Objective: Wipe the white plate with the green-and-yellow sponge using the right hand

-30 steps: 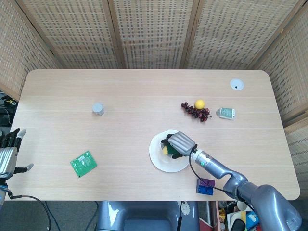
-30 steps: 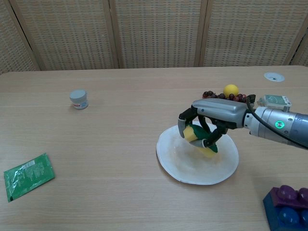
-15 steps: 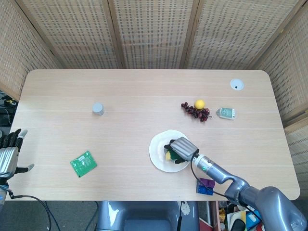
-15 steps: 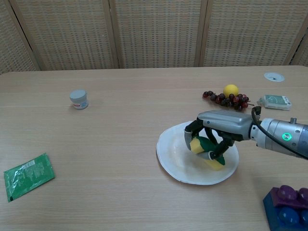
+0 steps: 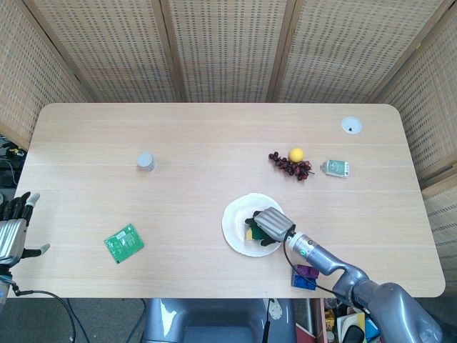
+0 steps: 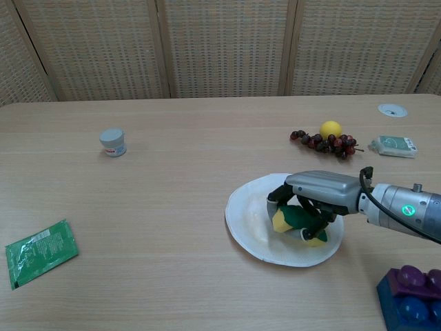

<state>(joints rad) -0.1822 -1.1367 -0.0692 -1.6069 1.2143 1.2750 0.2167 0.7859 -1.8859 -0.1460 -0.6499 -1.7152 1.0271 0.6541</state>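
2 hands are yours to track. Your right hand sits low over the near-right part of the white plate, its fingers curled around the green-and-yellow sponge. In the chest view the sponge looks pressed against the plate's surface, though the contact itself is partly hidden under the hand. The head view shows the same hand covering the lower right of the plate, with a bit of sponge showing at its left edge.

Your left hand hangs off the left edge of the tabletop, fingers spread and holding nothing.

Elsewhere on the tabletop you have a green packet at the near left, a small grey jar further back, and a bunch of dark grapes touching a lemon beyond the plate. Just right of them lies a small pale packet, with a white disc near the far right corner. 1 stack of purple and blue blocks sits at the near right edge.
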